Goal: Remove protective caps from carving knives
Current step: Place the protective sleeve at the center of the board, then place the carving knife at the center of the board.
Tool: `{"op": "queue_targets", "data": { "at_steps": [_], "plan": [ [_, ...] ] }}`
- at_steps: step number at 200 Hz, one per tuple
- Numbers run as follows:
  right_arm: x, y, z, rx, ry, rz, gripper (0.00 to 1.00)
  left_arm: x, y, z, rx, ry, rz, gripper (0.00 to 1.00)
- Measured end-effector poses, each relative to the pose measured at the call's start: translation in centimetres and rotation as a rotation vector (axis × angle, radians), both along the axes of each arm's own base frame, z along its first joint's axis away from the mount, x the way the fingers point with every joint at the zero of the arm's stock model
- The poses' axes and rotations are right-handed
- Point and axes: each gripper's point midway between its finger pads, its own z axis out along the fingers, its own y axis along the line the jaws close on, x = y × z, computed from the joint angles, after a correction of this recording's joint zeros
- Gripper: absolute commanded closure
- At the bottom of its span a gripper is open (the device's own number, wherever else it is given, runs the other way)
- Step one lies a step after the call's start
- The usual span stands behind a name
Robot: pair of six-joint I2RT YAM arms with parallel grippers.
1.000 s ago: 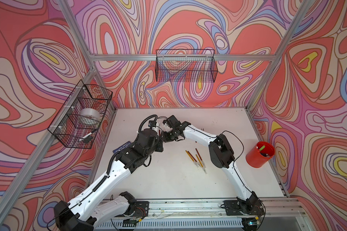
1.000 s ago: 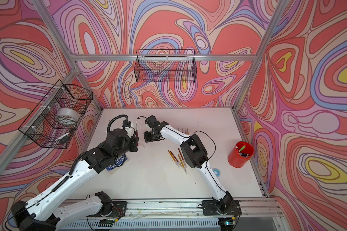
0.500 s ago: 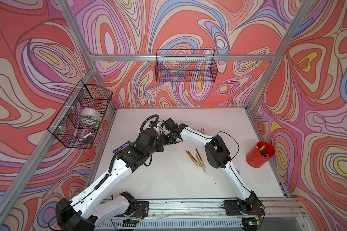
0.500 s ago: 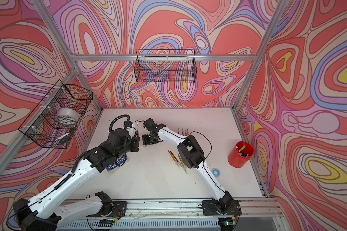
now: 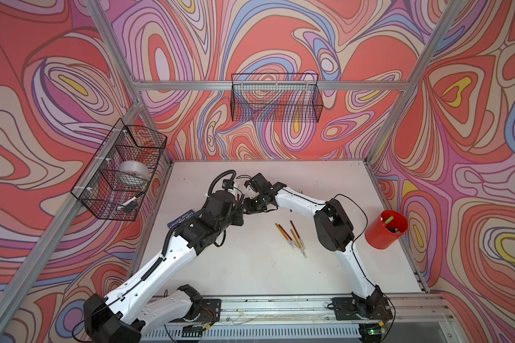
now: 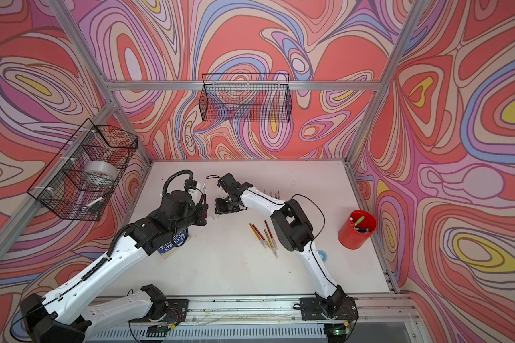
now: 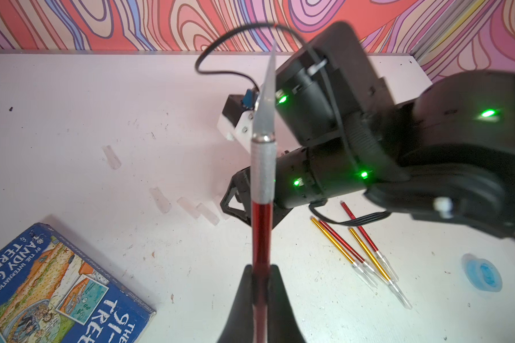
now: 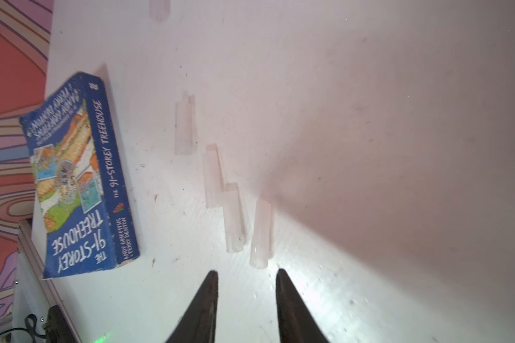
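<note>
The left gripper pinches a thin carving knife with a dark red handle, its grey blade bare, just left of centre in both top views. The right gripper hangs beside it, fingers spread and empty, over short translucent whitish plastic caps lying loose on the white table near a blue paperback book. Four red and yellow knives lie right of centre in both top views — caps on.

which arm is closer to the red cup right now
Right. The right arm has its elbow just beside the red cup, not touching. The left arm is farther off, with the capped knives and the right arm between it and the cup.
</note>
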Motion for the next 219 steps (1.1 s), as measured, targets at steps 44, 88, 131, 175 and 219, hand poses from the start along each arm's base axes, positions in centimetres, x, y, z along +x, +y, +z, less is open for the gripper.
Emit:
{"op": "queue_targets", "data": {
  "at_steps": [44, 88, 131, 175, 219],
  "plan": [
    [2.5, -7.6, 7.3, 0.077, -0.115, -0.156, 0.66, 0.9, -1.4, -2.1, -0.002, 0.061, -0.021, 1.00],
    [1.2, -15.8, 10.7, 0.039, -0.210, -0.313, 0.66, 2.9, -4.4, -6.2, -0.025, 0.194, -0.038, 1.00],
    [-1.6, -21.1, 10.1, -0.054, -0.251, -0.416, 0.66, 6.4, -8.3, -7.9, -0.098, 0.264, -0.034, 1.00],
    [-3.3, -24.1, 8.4, -0.144, -0.254, -0.476, 0.65, 9.9, -12.6, -9.6, -0.181, 0.326, -0.037, 1.00],
    [-3.8, -26.2, 9.0, -0.183, -0.296, -0.529, 0.65, 11.4, -16.0, -12.8, -0.204, 0.403, -0.050, 1.00]
  ]
}}
